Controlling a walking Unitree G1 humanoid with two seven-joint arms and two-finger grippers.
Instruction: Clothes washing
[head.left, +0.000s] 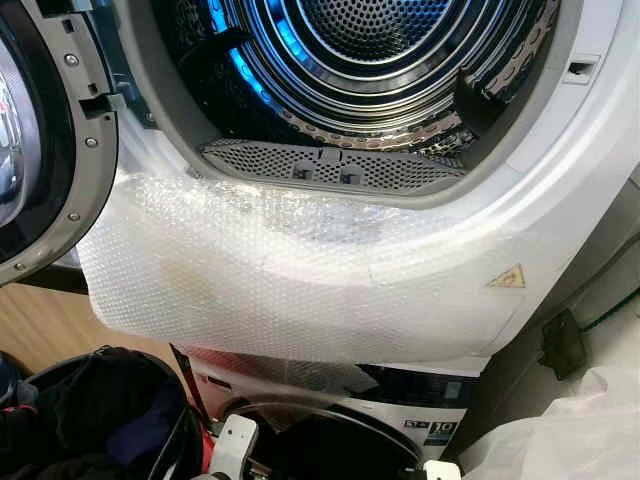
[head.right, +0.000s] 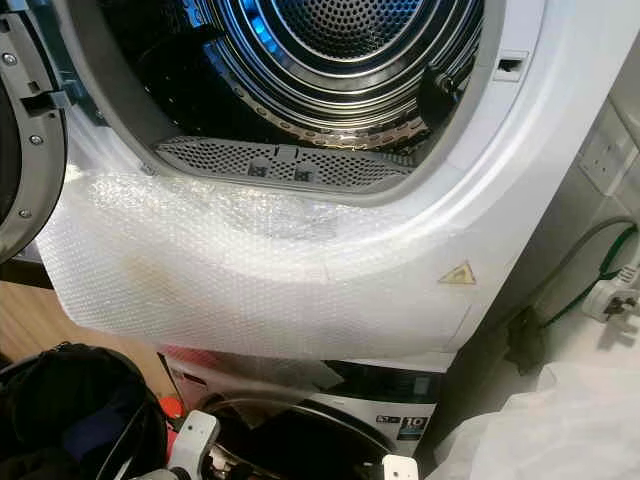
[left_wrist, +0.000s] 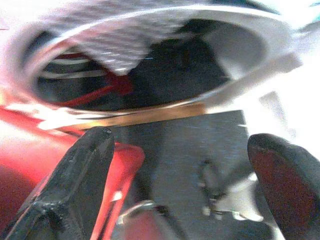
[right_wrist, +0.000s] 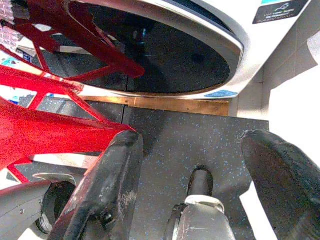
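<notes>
The upper machine's drum (head.left: 370, 40) stands open and lit blue, and I see no clothes inside it. Its door (head.left: 40, 140) is swung out to the left. A perforated lint filter (head.left: 330, 165) lines the opening's lower lip. A black laundry basket (head.left: 90, 410) with dark clothes sits at the lower left. Below is the washing machine's round dark door (right_wrist: 165, 55). My left gripper (left_wrist: 182, 150) is open, blurred, low before that door. My right gripper (right_wrist: 195, 145) is open too, with nothing between its fingers, above the dark floor.
A bubble wrap sheet (head.left: 290, 280) hangs over the upper machine's front. A red frame (right_wrist: 45, 120) stands by the lower door. A white plastic bag (head.right: 540, 430) lies at the lower right, and a plug with a green cable (head.right: 612, 300) is on the right wall.
</notes>
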